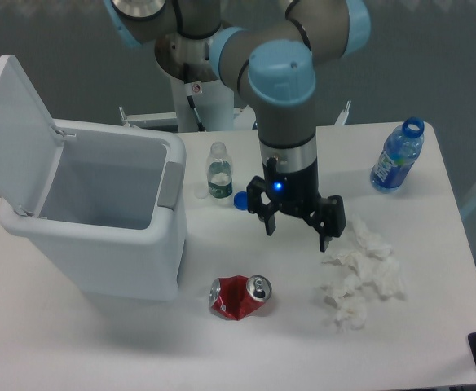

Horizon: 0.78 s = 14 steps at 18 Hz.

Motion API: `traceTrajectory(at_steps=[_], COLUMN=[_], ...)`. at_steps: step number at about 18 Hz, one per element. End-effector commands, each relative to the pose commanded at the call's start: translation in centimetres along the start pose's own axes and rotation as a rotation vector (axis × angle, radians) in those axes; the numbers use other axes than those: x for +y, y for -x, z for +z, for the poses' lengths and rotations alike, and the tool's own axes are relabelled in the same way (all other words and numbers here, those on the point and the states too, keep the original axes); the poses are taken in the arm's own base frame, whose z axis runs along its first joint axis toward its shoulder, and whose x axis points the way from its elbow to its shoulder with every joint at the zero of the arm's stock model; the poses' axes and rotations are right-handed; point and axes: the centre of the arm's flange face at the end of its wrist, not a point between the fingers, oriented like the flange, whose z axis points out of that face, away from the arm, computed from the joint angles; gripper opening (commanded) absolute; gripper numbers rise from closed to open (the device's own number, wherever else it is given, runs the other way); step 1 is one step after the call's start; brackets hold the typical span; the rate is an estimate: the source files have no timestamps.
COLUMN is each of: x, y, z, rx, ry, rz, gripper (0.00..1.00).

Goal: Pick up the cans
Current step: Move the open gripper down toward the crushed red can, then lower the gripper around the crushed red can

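Observation:
A crushed red can (239,296) with a silver top and pull tab lies on its side on the white table (262,350), near the front. My gripper (297,235) hangs above the table, up and to the right of the can, with its two black fingers spread wide and nothing between them. It does not touch the can.
An open white bin (99,216) stands at the left, lid up. A small clear bottle with a green label (218,172) and a blue cap (242,200) sit behind the gripper. A blue bottle (397,155) stands at the right. Crumpled tissues (360,273) lie right of the can.

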Motion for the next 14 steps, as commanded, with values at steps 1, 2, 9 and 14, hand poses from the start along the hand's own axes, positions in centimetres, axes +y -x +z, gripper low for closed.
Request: traceTrajectory(at_steps=[1, 2, 9, 14], x=[0.0, 0.0, -0.4, -0.7], y=[0.0, -0.1, 0.7, 1.0], z=[0.8, 1.5, 9.1, 9.9], rx=[0.011, 0.023, 0.118, 0.128], ry=[0.005, 0.012, 0.03, 0.019], rz=[0.0, -0.007, -0.005, 0.235], gripper=[1.0, 1.0, 1.0, 1.0])
